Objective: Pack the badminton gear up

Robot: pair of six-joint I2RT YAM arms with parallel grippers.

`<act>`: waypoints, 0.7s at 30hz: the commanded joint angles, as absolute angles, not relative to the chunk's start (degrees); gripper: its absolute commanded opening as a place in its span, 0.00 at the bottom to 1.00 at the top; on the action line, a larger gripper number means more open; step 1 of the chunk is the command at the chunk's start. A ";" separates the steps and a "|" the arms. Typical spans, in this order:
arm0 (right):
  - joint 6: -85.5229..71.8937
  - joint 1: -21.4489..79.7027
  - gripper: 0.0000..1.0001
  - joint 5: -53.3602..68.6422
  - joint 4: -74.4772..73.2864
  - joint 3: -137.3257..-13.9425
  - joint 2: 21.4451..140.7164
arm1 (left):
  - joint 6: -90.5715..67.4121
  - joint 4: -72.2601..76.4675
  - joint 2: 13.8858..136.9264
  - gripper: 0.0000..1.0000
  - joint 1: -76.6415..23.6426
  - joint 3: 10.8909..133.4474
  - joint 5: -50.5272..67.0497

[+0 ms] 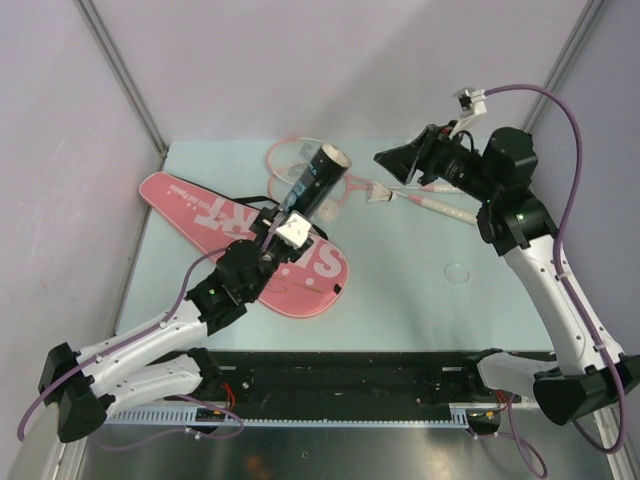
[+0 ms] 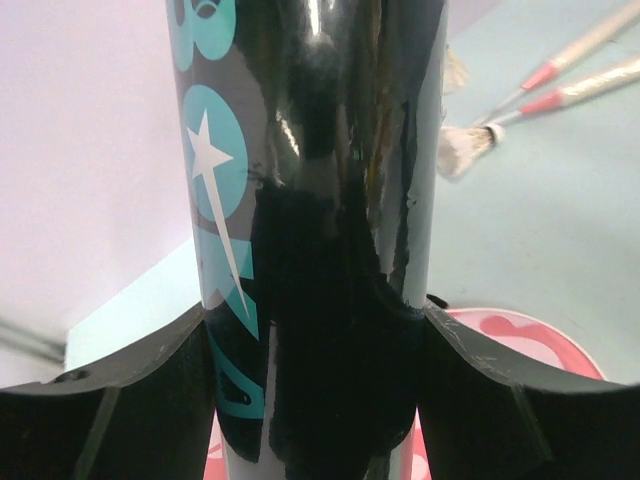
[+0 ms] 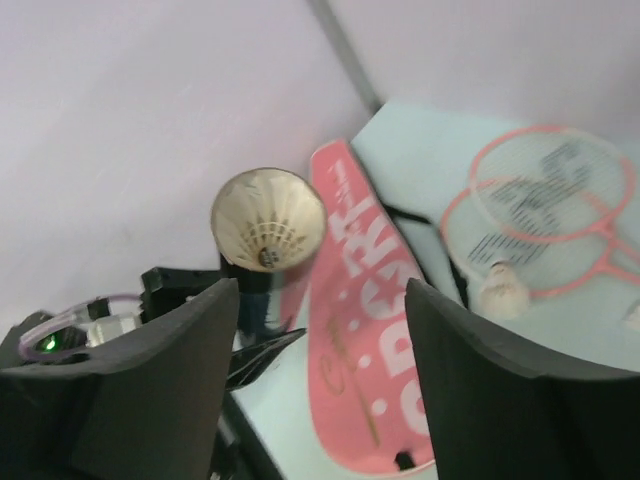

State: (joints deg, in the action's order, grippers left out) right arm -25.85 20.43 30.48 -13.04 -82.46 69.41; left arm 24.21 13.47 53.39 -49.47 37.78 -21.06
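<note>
My left gripper [image 1: 288, 226] is shut on the dark cylindrical tube [image 1: 318, 180] with teal print and holds it tilted above the pink bag [image 1: 200, 205]. The tube fills the left wrist view [image 2: 310, 200] between my jaws. In the right wrist view the tube's open mouth [image 3: 268, 222] shows a white shuttlecock inside. My right gripper [image 1: 392, 165] is open and empty, in the air to the right of the tube's mouth. Another shuttlecock [image 1: 381, 192] lies on the table beside the racket shafts. Two pink-framed rackets [image 1: 290, 155] lie at the back, their white handles [image 1: 440, 205] pointing right.
The pink bag [image 3: 370, 300] lies flat with white lettering, a black strap beside it. The racket heads [image 3: 540, 190] and the loose shuttlecock [image 3: 503, 290] show in the right wrist view. Pale walls close in on the table's left, back and right.
</note>
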 commanded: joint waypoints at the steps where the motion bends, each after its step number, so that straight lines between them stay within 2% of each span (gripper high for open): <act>1: -30.74 19.07 0.77 18.32 -4.49 -78.50 66.62 | 24.26 19.60 54.22 0.13 -49.22 41.84 -31.73; 2: -31.81 18.90 0.83 9.84 -5.09 -76.57 66.36 | 24.26 19.60 54.40 0.13 -49.22 41.92 -32.16; 4: -34.09 18.90 0.84 0.75 -6.23 -75.07 67.14 | 24.17 19.60 54.75 0.13 -49.13 42.27 -33.74; 5: -34.97 19.33 0.84 -8.26 -8.68 -74.71 68.45 | 24.00 19.60 54.58 0.13 -49.13 42.28 -34.18; 9: -36.82 19.86 0.87 -15.90 -10.72 -74.62 81.95 | 23.73 19.86 52.91 0.14 -48.96 42.01 -34.54; 10: -38.65 19.86 0.97 -15.82 -10.29 -74.79 84.35 | 23.56 20.04 52.65 0.14 -48.96 41.92 -35.06; 11: -39.80 19.95 1.00 -16.34 -10.81 -75.32 86.81 | 23.64 20.13 51.95 0.14 -48.96 41.75 -35.24; 15: -36.66 23.98 1.00 -19.93 -11.59 -79.62 98.41 | 23.55 21.09 50.36 0.14 -48.96 41.05 -35.07; 18: -33.58 26.19 1.00 -27.93 -19.58 -89.97 109.31 | 23.38 21.09 49.66 0.14 -48.96 40.96 -34.72; 21: -31.82 27.95 0.92 -32.16 -25.04 -99.47 119.24 | 23.12 21.18 49.05 0.14 -48.96 40.78 -33.75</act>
